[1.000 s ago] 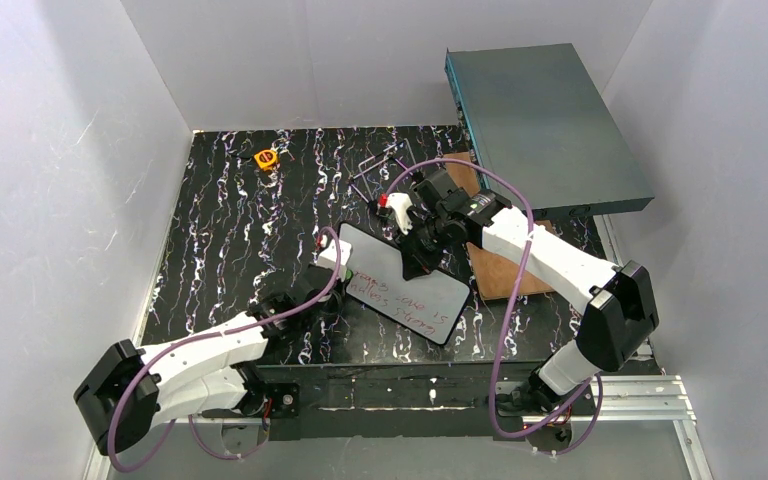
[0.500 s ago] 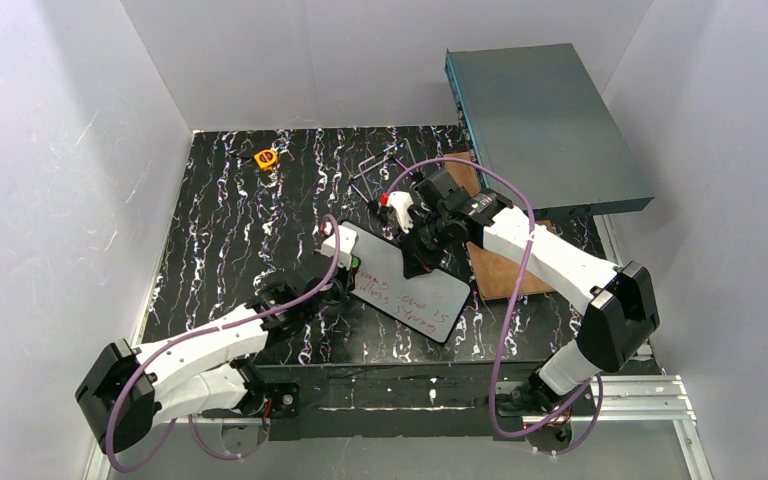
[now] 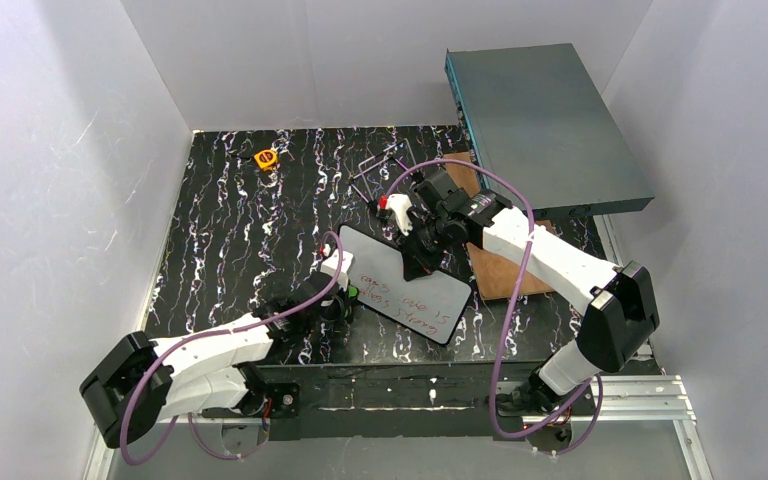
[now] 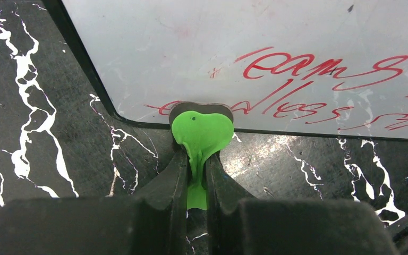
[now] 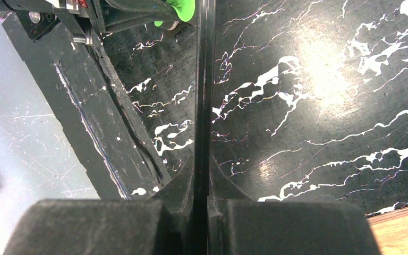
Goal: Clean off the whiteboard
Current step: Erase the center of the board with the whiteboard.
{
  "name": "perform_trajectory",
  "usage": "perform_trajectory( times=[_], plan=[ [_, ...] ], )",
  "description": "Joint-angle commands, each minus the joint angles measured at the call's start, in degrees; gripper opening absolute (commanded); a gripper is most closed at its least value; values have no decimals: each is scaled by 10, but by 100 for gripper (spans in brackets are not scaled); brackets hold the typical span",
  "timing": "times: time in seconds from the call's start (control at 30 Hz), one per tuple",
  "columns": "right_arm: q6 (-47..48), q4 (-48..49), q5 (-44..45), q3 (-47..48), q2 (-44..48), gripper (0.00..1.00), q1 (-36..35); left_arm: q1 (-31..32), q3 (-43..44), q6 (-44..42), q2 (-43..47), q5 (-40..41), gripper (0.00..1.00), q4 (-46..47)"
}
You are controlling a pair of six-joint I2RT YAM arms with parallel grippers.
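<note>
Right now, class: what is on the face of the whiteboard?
Red handwriting runs across the whiteboard. A green heart-shaped pad, shut in the left pincer, overlaps its lower edge and hides a few strokes. The right pincer clamps the far edge, covering that strip.

This is a robotics lab test cell. Plain white panels wall in three sides of a black marbled table, and bare aluminium rails show at its near right corner. Two white arms, left and right, are bolted at the near edge, with purple cables looping loose. The props are an unrelated mix: a whiteboard, a metal box and a wooden board.
</note>
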State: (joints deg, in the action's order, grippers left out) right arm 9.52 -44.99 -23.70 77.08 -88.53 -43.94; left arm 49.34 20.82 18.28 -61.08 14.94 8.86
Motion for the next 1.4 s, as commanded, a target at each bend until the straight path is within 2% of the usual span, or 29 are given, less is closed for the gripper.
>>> perform_trajectory(
  times=[0.0, 0.43, 0.67, 0.97, 1.37],
  plan=[
    [22, 30, -56, 15, 17, 1, -11, -2, 16, 0, 0, -6, 0, 8],
    [22, 32, -58, 10, 21, 1, -11, -16, 169, -99, 2, 11, 0, -46],
    [22, 33, -58, 9, 22, 1, -11, -29, 206, -117, 4, -5, 0, -64],
    [22, 32, -58, 9, 17, 1, -11, -31, 163, -95, 7, -18, 0, -61],
    [22, 30, -59, 10, 14, 1, -11, -32, 51, -32, -43, -46, 0, 12]
  ],
)
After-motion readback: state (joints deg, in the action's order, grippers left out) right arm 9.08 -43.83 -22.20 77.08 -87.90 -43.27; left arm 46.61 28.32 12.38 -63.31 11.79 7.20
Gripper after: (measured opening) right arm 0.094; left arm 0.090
